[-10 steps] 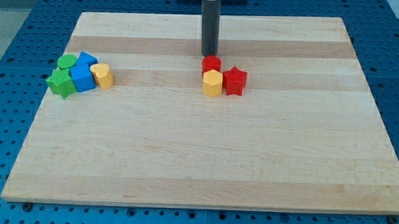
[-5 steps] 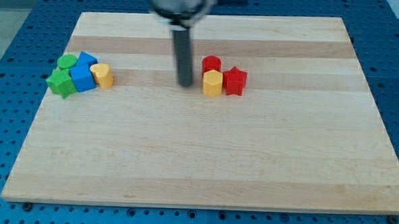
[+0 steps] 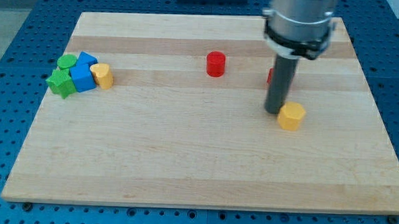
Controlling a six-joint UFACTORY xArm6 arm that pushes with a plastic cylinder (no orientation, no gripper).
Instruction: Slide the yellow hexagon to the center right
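The yellow hexagon (image 3: 292, 116) lies on the wooden board (image 3: 184, 158) right of centre. My tip (image 3: 275, 111) rests on the board just left of the hexagon, touching or nearly touching it. The rod hides most of a red block (image 3: 271, 76), the red star, behind it. A red cylinder (image 3: 216, 63) stands alone at the upper middle.
A cluster sits at the view's left: a green cylinder (image 3: 67, 62), a green star (image 3: 60, 83), two blue blocks (image 3: 84, 74) and a yellow rounded block (image 3: 102, 75). Blue perforated table surrounds the board.
My tip swept from left of the red and yellow group to the right. The yellow hexagon moved right and down. The red star shifted right; the red cylinder stayed nearly in place.
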